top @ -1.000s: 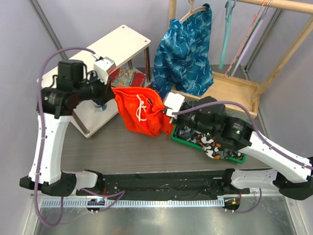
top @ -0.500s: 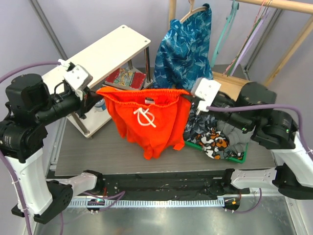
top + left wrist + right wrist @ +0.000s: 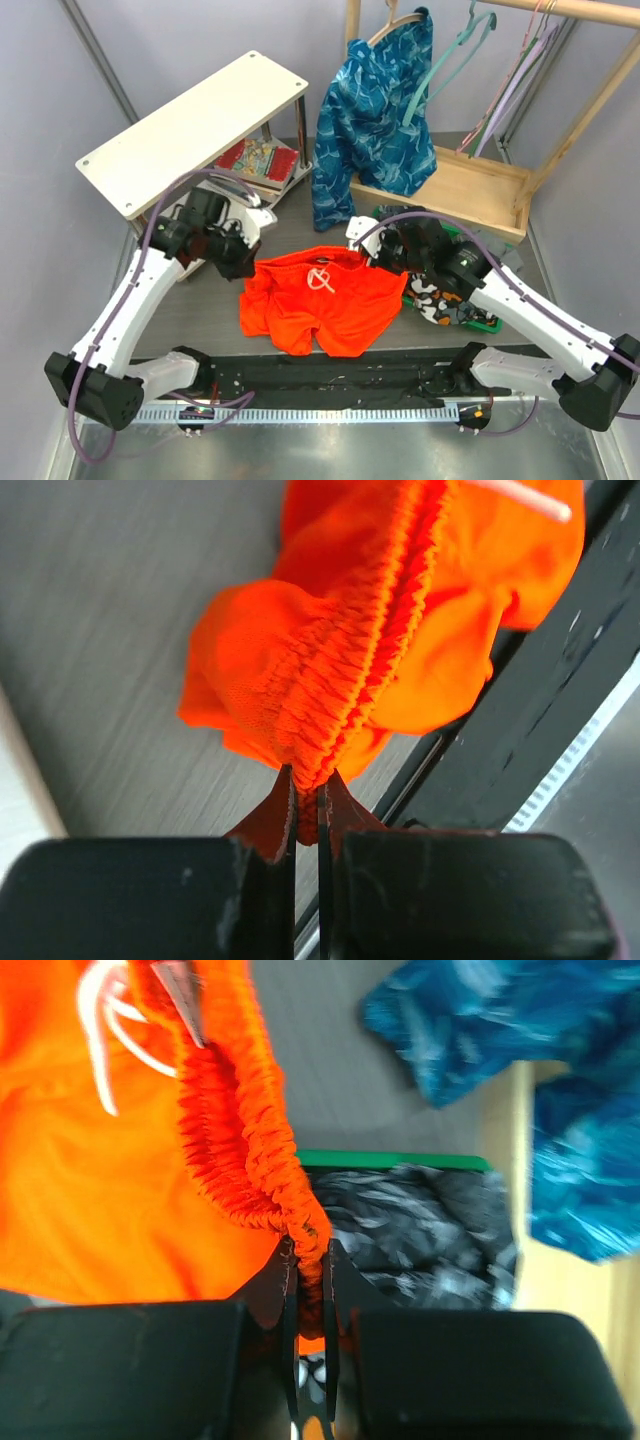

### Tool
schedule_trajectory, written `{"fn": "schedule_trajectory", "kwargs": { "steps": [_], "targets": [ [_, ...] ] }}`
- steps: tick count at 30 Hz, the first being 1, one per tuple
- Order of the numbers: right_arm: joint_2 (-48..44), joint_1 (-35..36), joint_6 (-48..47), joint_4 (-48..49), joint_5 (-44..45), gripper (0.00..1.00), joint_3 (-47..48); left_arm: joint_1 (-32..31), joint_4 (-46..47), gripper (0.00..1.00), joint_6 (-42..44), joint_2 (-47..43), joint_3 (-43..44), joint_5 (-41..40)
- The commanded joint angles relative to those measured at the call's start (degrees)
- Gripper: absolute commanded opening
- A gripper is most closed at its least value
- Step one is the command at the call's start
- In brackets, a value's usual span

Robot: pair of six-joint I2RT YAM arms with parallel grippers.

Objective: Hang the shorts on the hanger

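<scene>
Shorts [image 3: 320, 310] bright orange-red, held spread front up above the grey table [image 3: 190, 315] between the two arms, close to the near edge. Waistband toward the back, drawn out in an almost straight line from one gripper to the other; legs toward the front, hems uneven, left leg creased and folded in on itself. Elastic waistband tightly gathered and ribbed, plain in both wrist views. White drawstring [image 3: 320, 280] tied in a loop at mid-waist, lying on the fabric. Left gripper [image 3: 246, 262] at the left waist corner, fingers pressed together on the waistband edge with only a thin ridge of elastic between the tips [image 3: 305, 790]; fabric of the shorts [image 3: 400, 630] bunched in soft folds just beyond, over bare table. Right gripper [image 3: 372, 255] at the right waist corner, likewise pinching the elastic between near-closed tips [image 3: 310, 1260], orange cloth [image 3: 100, 1190] to one side. Right corner of the shorts just beside the green tray [image 3: 488, 324] of dark patterned clothes [image 3: 420, 1230]. Hanger [image 3: 445, 58] thin and teal, hanging tilted from the wooden rail at the back right, well apart from the shorts, touched by neither gripper. Blue leaf-patterned garment [image 3: 375, 100] hanging just to the left of the hanger.
</scene>
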Motion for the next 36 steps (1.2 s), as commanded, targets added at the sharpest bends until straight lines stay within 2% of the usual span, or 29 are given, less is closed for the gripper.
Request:
{"fn": "schedule_trajectory", "kwargs": {
  "steps": [1, 4, 8, 11, 15, 17, 18, 19, 20, 22, 25, 27, 30, 36],
  "targets": [
    [0.5, -0.7, -4.1, 2.6, -16.1, 0.01, -4.1, -8.3, 5.2, 0.00, 6.5, -1.6, -7.0, -4.3],
    [3.0, -0.7, -4.2, 0.5, -20.0, 0.01, -7.1, -12.7, 6.3, 0.00, 7.6, -1.0, -12.9, -5.9],
    [4.3, -0.6, -5.5, -7.4, -25.9, 0.01, -8.0, -12.8, -1.5, 0.00, 10.2, 3.5, -12.9, 0.4],
    [3.5, -0.6, -7.5, -10.6, -25.9, 0.01, -9.1, -12.8, -3.7, 0.00, 11.5, 6.9, -12.6, 2.4],
    [6.8, -1.3, -10.1, -12.3, -23.3, 0.01, -10.2, -12.5, 1.4, 0.00, 10.6, 11.1, -14.5, -2.6],
    [8.9, -2.3, -9.6, -12.4, -22.4, 0.09, -10.5, -11.0, 4.8, 0.00, 9.8, 13.0, -16.5, -4.5],
    [10.7, -2.6, -9.3, -12.3, -21.7, 0.17, -10.5, -10.6, 7.3, 0.02, 9.2, 13.4, -16.9, -5.9],
    [11.2, -3.2, -8.1, -12.0, -21.5, 0.38, -10.3, -10.5, 8.1, 0.06, 8.8, 13.6, -17.1, -6.0],
    [11.5, -3.3, -7.4, -11.3, -21.1, 0.48, -10.2, -10.5, 8.8, 0.09, 7.6, 13.6, -17.1, -6.2],
    [10.0, -3.4, -5.1, -11.0, -20.6, 0.69, -8.7, -10.5, 9.7, 0.22, 5.8, 12.4, -15.9, -6.4],
    [6.2, -3.4, -2.2, -11.5, -20.2, 0.80, -4.2, -10.5, 6.6, 0.46, 6.0, 9.1, -12.7, -3.0],
    [4.3, -3.4, 1.4, -13.6, -20.1, 0.81, 1.0, -10.5, 2.9, 0.78, 5.8, 6.6, -8.4, -1.0],
    [1.8, -3.3, 7.1, -17.2, -19.5, 0.82, 9.2, -10.5, 0.9, 0.91, 3.8, 0.9, -2.3, 1.2],
    [0.8, -3.3, 14.5, -20.8, -12.3, 0.83, 25.0, -10.5, 1.9, 0.96, -1.4, -3.4, 7.6, 0.5]
  ]
}}
